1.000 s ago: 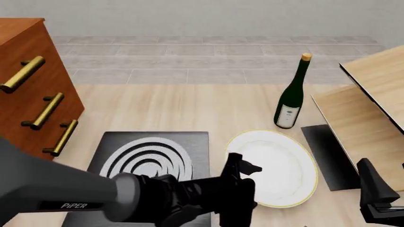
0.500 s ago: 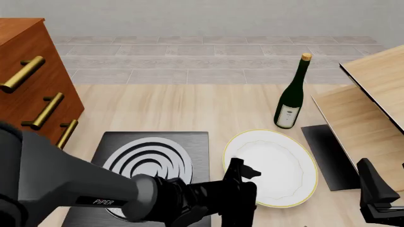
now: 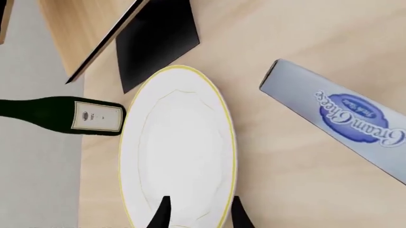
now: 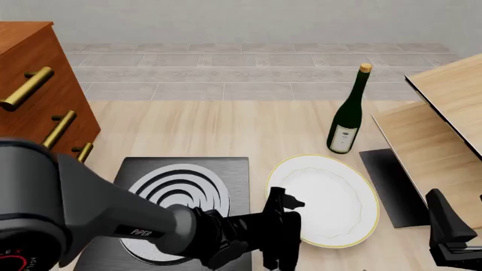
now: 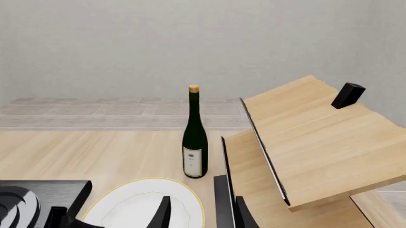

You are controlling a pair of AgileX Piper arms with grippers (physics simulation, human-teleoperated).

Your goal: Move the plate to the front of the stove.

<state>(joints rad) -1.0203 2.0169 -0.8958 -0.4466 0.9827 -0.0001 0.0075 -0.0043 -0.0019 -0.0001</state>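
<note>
Over the last second the left arm has swung in from the side, its bulky grey link now filling the near-left of the front view, while its left end effector [image 4: 280, 226] has barely shifted at the near-left edge of the plate. Its two dark fingers [image 3: 159, 214] stand apart, with the rim nearest the wrist between them; whether they touch it I cannot tell. The large round shallow white plate with its thin yellow-gold rim [image 4: 331, 195] lies flat on the pale wooden worktop [image 4: 218, 132], just right of the flat black square stove with silver-grey rings [image 4: 184, 183], not in front of it, and looks unmoved. To me this is the approach settling into a grasp, so the carry has yet to begin.

Beyond the plate stands a dark green wine bottle [image 4: 348, 116], and a plain dark flat panel [image 4: 391, 183] lies to its right. A pale blue cream cheese box [image 3: 343, 118] rests near the plate. The right end effector [image 5: 201, 211] waits with fingers parted, idle.
</note>
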